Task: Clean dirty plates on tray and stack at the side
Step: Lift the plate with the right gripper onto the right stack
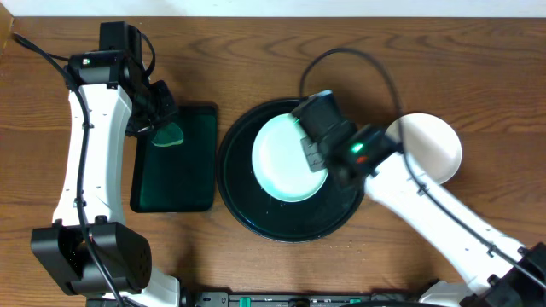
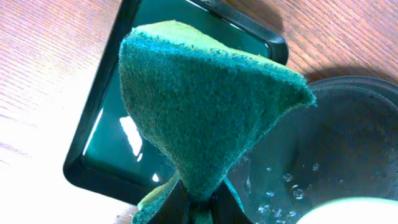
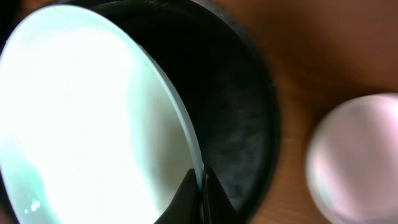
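- Overhead view, centre of frame: pale mint plate (image 1: 286, 158) over the round black tray (image 1: 235, 200), pinched at its right rim by the right claw (image 1: 312, 152).
- Seems raised and tipped rather than lying flat, probably being carried to the right to be set on the white plate.
- Right wrist view, bottom centre: claw fingers almost together, clamped on the thin plate edge, one finger on each side.
- Upper left of the overhead frame: left claw (image 1: 160, 128) above the dark green rectangular tray (image 1: 183, 183), closed tight on a green sponge (image 1: 172, 136). Likely parked there so water lands in that tray.
- Left wrist view: sponge squeezed into a cone by the pinch at its lower tip, touching nothing else and well apart from the plate.
- Right of the overhead frame: white plate (image 1: 435, 145) flat on the desk (image 1: 256, 51) beside the black tray, partly under the right arm. Likely the start of the stack.
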`<act>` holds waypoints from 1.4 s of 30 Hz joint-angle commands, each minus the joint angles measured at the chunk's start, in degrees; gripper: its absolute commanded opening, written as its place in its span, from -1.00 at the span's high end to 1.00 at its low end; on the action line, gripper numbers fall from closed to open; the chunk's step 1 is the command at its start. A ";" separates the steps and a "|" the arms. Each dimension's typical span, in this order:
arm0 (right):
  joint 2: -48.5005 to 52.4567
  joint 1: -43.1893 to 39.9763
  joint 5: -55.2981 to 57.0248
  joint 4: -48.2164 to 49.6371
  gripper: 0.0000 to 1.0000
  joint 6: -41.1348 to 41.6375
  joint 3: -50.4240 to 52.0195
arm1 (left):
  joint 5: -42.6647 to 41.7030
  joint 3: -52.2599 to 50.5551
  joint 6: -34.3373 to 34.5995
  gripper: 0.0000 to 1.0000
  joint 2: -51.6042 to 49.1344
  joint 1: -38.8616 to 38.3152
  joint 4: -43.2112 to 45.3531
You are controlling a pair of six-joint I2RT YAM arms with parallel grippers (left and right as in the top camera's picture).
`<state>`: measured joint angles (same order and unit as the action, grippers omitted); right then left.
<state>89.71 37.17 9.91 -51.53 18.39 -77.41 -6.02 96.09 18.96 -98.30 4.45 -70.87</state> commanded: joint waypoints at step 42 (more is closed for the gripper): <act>-1.90 -51.58 -20.92 -1.97 -0.24 0.92 5.25 | 3.98 -8.66 -8.09 0.85 -0.39 0.04 4.00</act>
<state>88.14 -16.03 -8.14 -50.83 22.48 -65.84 -4.45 89.97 14.92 -98.30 4.45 -68.42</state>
